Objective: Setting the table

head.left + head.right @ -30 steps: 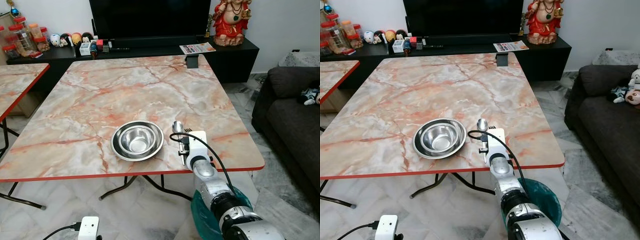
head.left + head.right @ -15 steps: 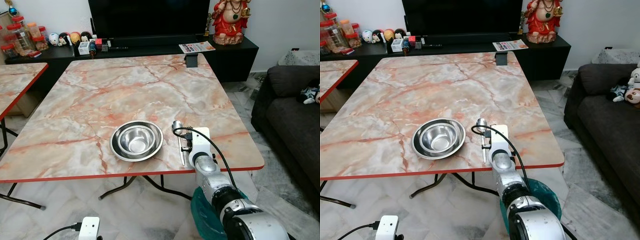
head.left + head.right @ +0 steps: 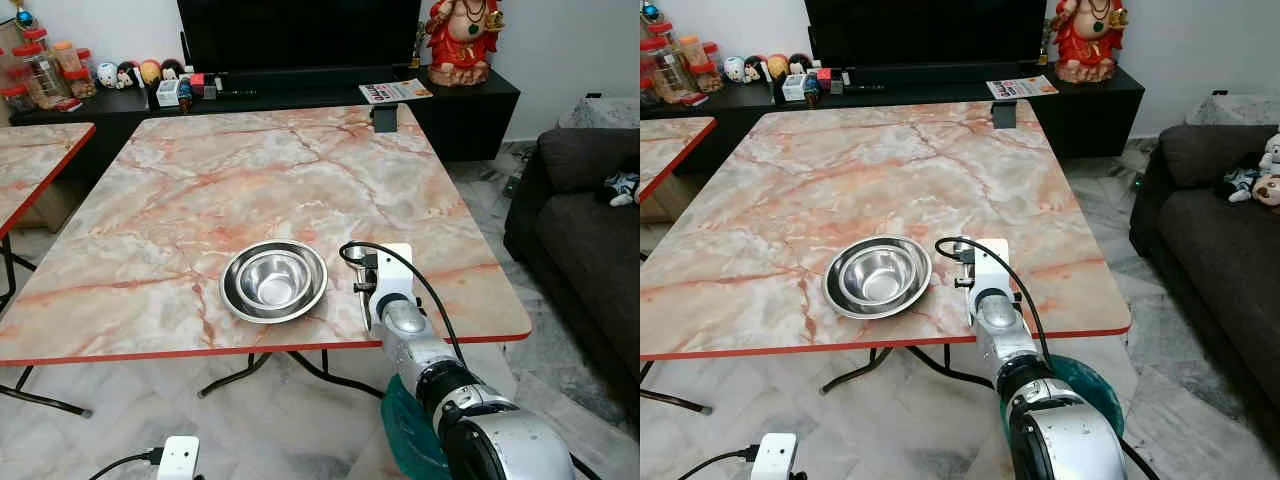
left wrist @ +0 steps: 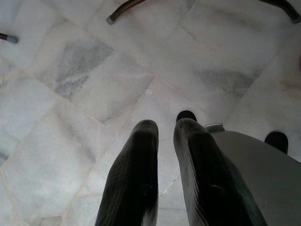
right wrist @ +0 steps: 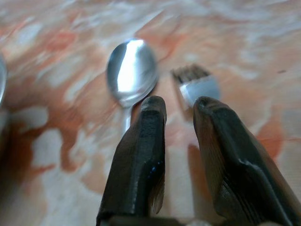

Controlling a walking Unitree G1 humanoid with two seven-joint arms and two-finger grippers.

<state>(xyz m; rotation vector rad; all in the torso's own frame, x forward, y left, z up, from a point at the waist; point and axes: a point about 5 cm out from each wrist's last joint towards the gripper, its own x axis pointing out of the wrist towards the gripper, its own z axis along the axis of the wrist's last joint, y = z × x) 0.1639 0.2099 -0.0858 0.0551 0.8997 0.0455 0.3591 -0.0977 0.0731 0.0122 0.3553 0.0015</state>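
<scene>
A steel bowl [image 3: 273, 280] sits near the front edge of the marble table [image 3: 250, 170]. Just to its right my right arm's white wrist [image 3: 390, 275] reaches low over the tabletop. In the right wrist view a spoon [image 5: 131, 68] and a fork [image 5: 197, 85] lie side by side on the table, just ahead of my right gripper [image 5: 179, 106]. Its fingers stand slightly apart with bare table between them. My left gripper [image 4: 165, 126] hangs idle over the floor, fingers close together and empty.
A second marble table [image 3: 30, 160] stands at the left and a dark sofa [image 3: 590, 220] at the right. Behind the table is a black TV cabinet [image 3: 300, 95]. A small dark object [image 3: 384, 120] sits at the table's far edge. A teal bin [image 3: 400, 420] is by my right arm.
My right arm has slid forward, so its wrist now covers the fork's head in the eye views. The bowl has not moved.
</scene>
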